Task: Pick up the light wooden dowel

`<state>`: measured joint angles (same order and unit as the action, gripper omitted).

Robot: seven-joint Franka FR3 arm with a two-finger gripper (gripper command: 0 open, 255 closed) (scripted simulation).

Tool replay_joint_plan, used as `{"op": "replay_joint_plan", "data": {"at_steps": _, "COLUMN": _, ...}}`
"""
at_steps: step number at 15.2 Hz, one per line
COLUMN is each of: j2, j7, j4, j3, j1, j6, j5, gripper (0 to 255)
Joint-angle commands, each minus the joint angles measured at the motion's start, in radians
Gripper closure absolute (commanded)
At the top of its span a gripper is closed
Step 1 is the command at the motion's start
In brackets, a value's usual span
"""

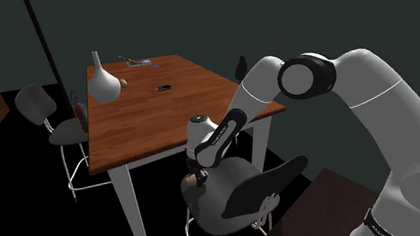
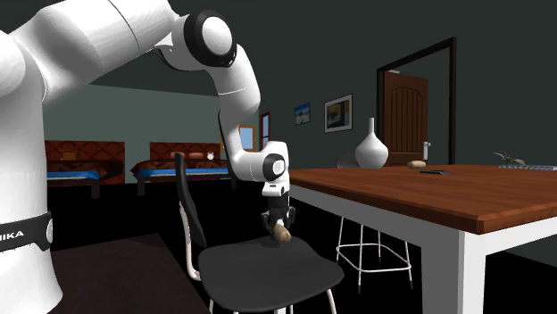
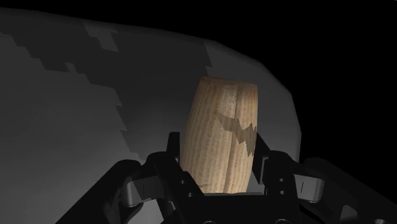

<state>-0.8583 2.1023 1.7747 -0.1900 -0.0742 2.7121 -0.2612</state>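
A short light wooden dowel (image 3: 222,137) with a rounded end sits between my black gripper's (image 3: 222,167) fingers, which clasp its sides. The second exterior view has the gripper (image 2: 278,225) pointing down over the grey chair seat (image 2: 259,272), the dowel (image 2: 282,235) at its tips, just above the seat or touching it; I cannot tell which. From the shoulder camera the gripper (image 1: 194,175) and dowel (image 1: 190,178) hang at the seat's (image 1: 229,189) edge, beside the wooden table (image 1: 150,112).
On the table stand a white vase (image 1: 102,81), a small dark object (image 1: 163,87) and some items at the far end (image 1: 140,61). The chair's dark backrest (image 1: 264,184) is close to the arm. Another chair (image 1: 43,109) stands beyond the table.
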Motion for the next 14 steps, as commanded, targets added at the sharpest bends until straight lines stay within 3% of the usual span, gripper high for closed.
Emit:
{"op": "replay_joint_plan", "data": {"at_steps": 1, "j2": -0.001, "j7": 0.0, "j4": 0.0, "j3": 0.0, "j1": 0.0, "j6": 0.0, "j5": 0.0, "gripper": 255}}
{"op": "replay_joint_plan", "data": {"at_steps": 14, "j2": 0.095, "j7": -0.008, "j4": 0.044, "j3": -0.024, "j1": 0.018, "j6": -0.053, "j5": 0.016, "gripper": 255}}
